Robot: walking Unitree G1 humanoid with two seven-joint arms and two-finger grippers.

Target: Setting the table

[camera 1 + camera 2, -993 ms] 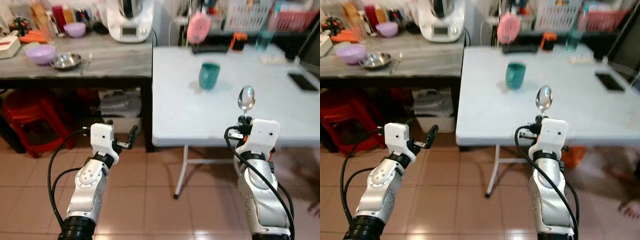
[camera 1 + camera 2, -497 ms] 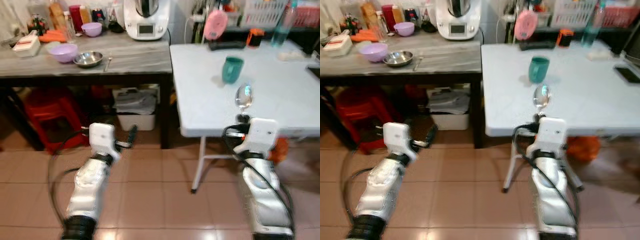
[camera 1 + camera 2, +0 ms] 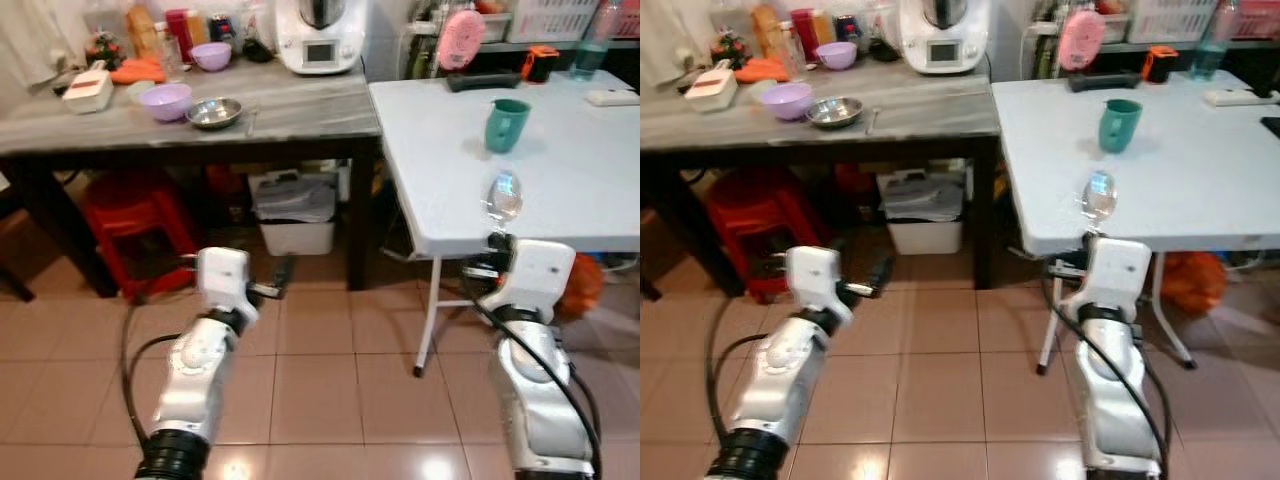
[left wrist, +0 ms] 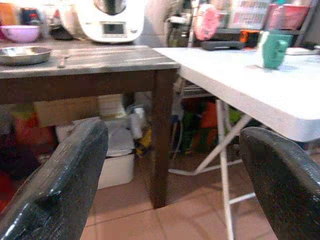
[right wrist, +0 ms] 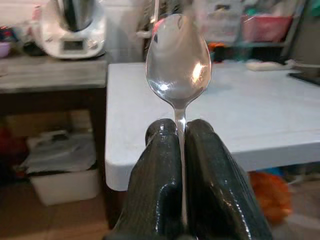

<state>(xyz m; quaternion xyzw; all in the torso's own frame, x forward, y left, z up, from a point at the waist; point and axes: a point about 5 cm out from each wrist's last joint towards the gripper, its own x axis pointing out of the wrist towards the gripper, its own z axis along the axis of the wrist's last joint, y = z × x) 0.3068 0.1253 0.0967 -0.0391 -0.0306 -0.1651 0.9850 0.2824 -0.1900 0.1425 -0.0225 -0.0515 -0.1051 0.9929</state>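
1. Shiny metal, one single spoon point(image 5: 177, 65) stands upright with its bowl uppermost, its handle pinched between the two black fingers point(image 5: 160, 170) of the right gripper point(image 3: 497, 240), which are closed tight against it. The spoon is held in the air just in front of the near edge of the white folding table point(image 3: 560, 170).
2. One teal mug point(image 3: 505, 124) stands on that white table, well beyond the spoon; what is inside it cannot be seen.
3. The left gripper point(image 3: 279, 277) is held level at about table-top height with its two fingers point(image 4: 65, 180) spread wide apart and nothing between them.
4. One grey wooden table point(image 3: 150, 125) stands to the left, touching or just beside the white one.
5. On the grey table are two purple bowls, one larger point(image 3: 165, 100) near the front and one smaller point(image 3: 211, 56) further back, and one round steel bowl point(image 3: 214, 112) beside the larger purple one. Their contents cannot be made out.
6. One white kitchen machine point(image 3: 318, 35) stands at the back of the grey table.
7. Under the grey table sit one red plastic stool point(image 3: 135, 215) and one white bin point(image 3: 295, 210) holding what looks like crumpled bags.
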